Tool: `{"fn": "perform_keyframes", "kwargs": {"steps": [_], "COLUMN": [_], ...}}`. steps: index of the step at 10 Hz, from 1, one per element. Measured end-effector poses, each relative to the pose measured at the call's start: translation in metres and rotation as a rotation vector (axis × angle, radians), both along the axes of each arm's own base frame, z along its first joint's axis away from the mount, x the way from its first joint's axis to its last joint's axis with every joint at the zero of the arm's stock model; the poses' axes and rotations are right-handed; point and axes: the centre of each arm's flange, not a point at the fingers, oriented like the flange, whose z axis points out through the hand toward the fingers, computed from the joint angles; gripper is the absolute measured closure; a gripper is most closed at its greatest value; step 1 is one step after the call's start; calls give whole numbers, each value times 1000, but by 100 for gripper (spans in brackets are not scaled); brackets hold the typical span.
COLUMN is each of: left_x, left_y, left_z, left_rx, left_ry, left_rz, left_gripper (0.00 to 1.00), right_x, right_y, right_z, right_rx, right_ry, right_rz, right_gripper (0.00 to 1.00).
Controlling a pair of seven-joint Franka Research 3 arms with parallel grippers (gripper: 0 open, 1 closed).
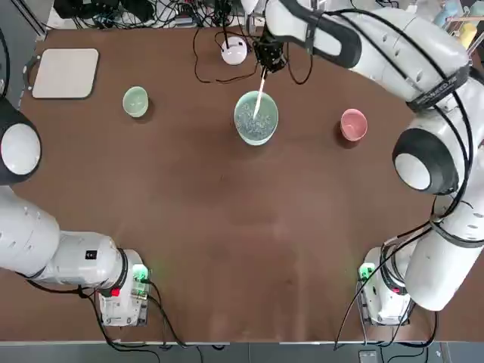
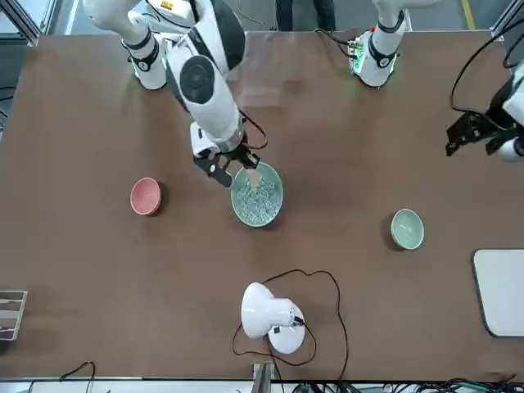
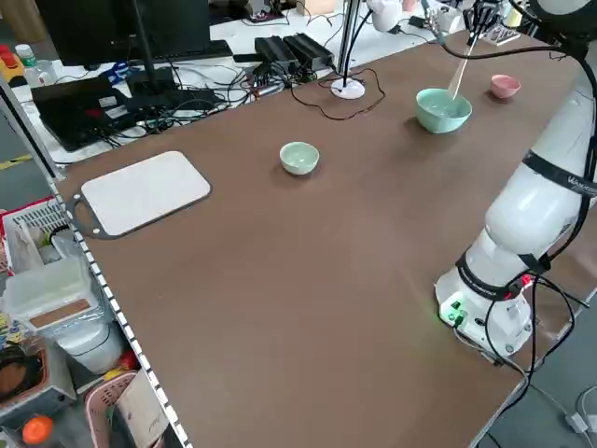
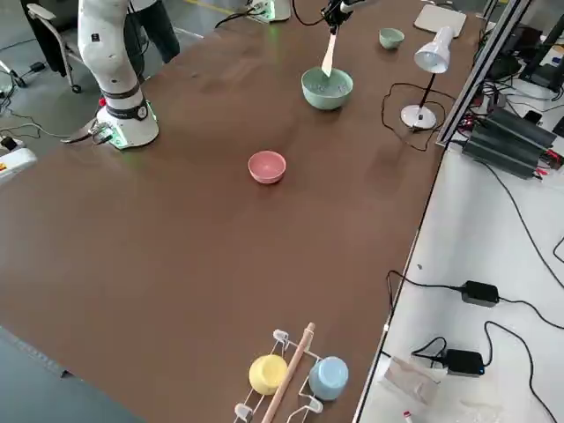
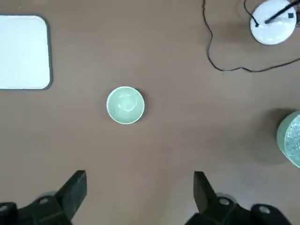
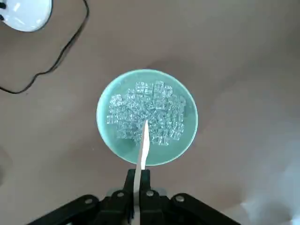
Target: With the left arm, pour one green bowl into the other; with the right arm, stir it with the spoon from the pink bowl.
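Three round bowls sit on the brown tabletop: two pale green and one pink. The large pale green bowl [image 6: 112, 145] holds many small clear cubes, heaped over its bottom; in the top view it lies between the other two bowls, somewhat nearer the table's far edge. The small pale green bowl [image 5: 125, 105] has nothing in it and stands to the large bowl's left, well apart from it. The small pink bowl [image 4: 267, 167], likewise with nothing inside, stands off to the large bowl's right.

One light tan wooden spoon [image 6: 144, 150] slants down into the large bowl, its widened end at the clear cubes. The right gripper [image 6: 138, 180], above that bowl's rim on the far side, is clamped on the spoon's handle. The left gripper [image 5: 140, 194] has its two black fingers spread apart, with nothing between them, over the table on the robot's near side of the small green bowl.

One white board with a grey edge [image 1: 66, 73] lies at the table's far left, and one white lamp [image 4: 434, 55] stands beyond the large bowl. Two cups, one yellow [image 4: 268, 374] and one blue [image 4: 329, 378], sit on one white rack [image 4: 308, 403] at the table's right side.
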Motion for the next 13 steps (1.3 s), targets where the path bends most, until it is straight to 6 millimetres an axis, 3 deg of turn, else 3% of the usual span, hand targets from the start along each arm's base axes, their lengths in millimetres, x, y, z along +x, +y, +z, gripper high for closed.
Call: {"fn": "perform_keyframes", "kwargs": {"steps": [1, 4, 6, 10, 13], "left_x": [-1, 0, 0, 0, 1], "left_y": [-8, 0, 3, 4, 10], "left_z": [0, 0, 0, 0, -1], "left_rx": [-3, -10, -11, -11, -14], "left_ry": [0, 2, 2, 3, 4], "left_rz": [-12, 4, 10, 11, 23], "left_gripper": [0, 0, 0, 0, 0], "right_x": [10, 28, 39, 60, 62], "right_y": [-17, -55, -85, -199, -282], "right_z": [11, 35, 39, 36, 28], "right_rx": [20, 59, 65, 88, 175], "right_ry": [-12, -48, -65, -42, -21], "right_rz": [15, 29, 68, 146, 245], "right_gripper": [95, 95, 95, 95, 95]}}
